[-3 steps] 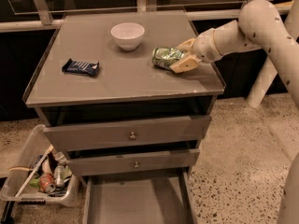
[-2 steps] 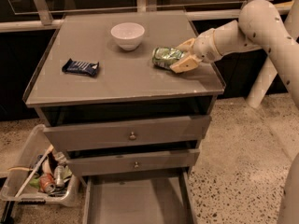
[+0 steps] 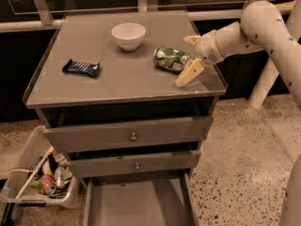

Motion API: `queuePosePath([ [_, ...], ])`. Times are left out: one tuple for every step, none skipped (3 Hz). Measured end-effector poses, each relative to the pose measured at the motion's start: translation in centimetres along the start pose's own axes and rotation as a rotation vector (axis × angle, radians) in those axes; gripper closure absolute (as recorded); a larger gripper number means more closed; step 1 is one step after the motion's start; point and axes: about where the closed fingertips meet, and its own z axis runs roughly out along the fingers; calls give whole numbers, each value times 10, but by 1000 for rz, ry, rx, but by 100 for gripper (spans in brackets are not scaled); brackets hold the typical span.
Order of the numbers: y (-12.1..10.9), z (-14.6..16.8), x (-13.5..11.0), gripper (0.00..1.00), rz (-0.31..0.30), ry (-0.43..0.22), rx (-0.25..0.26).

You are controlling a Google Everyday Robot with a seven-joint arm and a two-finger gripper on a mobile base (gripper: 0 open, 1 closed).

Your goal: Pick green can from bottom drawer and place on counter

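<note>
One grey surface (image 3: 127, 76) fills the upper frame; the bottom drawer (image 3: 136, 204) stands pulled out at lower centre. Lower left, a bin (image 3: 66, 199) holds cans. Upper right, the end effector (image 3: 184, 61), fingers spread, flanks the green can (image 3: 170, 59) lying on the surface.

Can (image 3: 169, 59) on counter (image 3: 117, 81), right of bowl (image 3: 128, 36) (tool (image 3: 185, 60) at its right end)
</note>
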Motion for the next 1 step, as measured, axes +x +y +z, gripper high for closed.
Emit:
queuePosePath([
  [0,0,0,0,0,0,0],
])
